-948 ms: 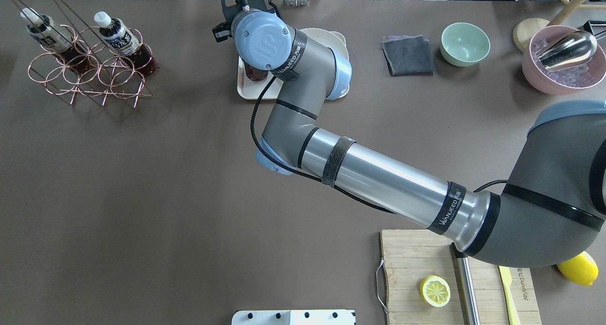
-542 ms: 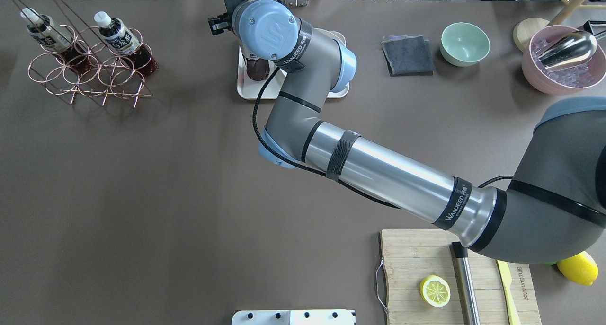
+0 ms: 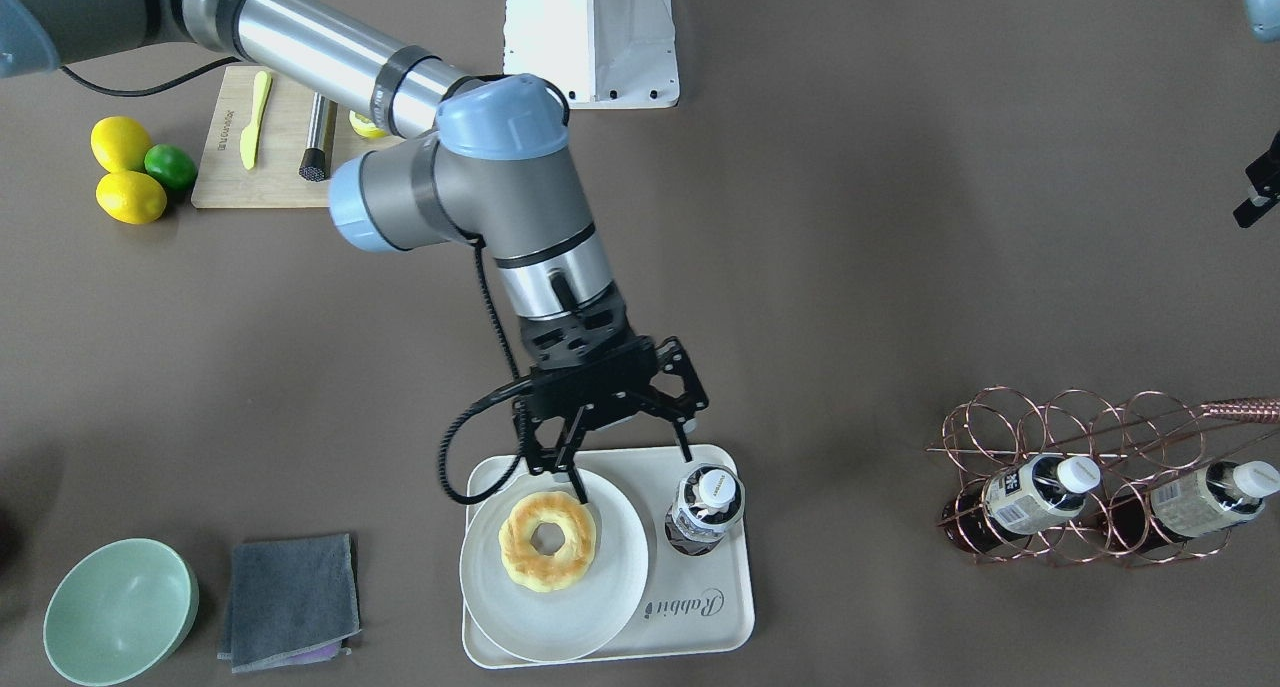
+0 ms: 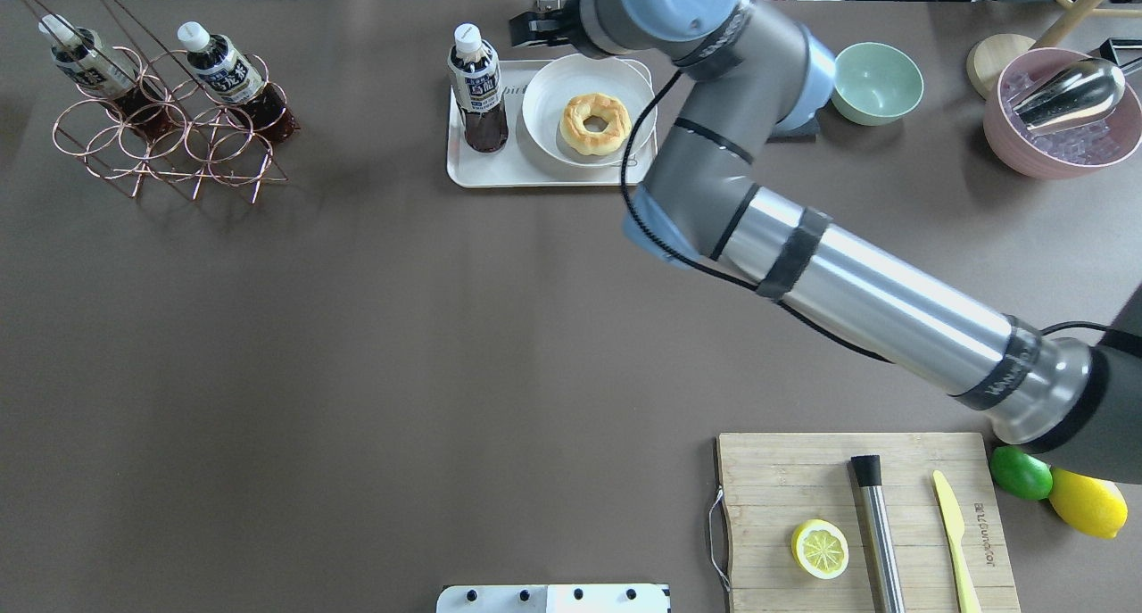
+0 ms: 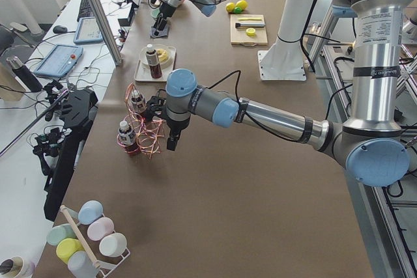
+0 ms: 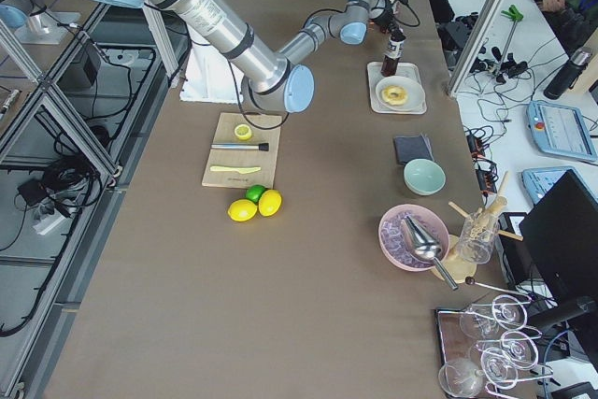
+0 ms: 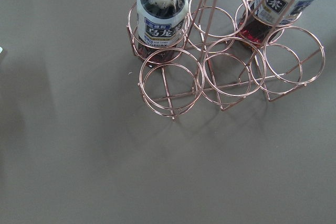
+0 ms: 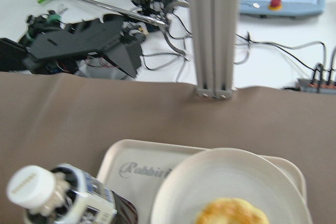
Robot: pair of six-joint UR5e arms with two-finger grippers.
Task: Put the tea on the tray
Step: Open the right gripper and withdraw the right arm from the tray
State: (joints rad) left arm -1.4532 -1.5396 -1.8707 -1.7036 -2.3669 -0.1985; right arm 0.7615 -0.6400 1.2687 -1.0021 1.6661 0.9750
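Now the tea bottle (image 3: 703, 514) stands upright, cap up, on the tray (image 3: 722, 629) beside the plate (image 3: 620, 572), just outside the right gripper's (image 3: 634, 473) spread-open fingers, not held. The left gripper is open and empty.

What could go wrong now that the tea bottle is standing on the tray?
1. The right arm's open fingers hang beside the tea bottle; a sideways swing might knock that tall, thin bottle over.
2. The bottle stands at one end of the tray, near its rim, beside the plate; if it tipped, it could roll onto the table or hit the doughnut.
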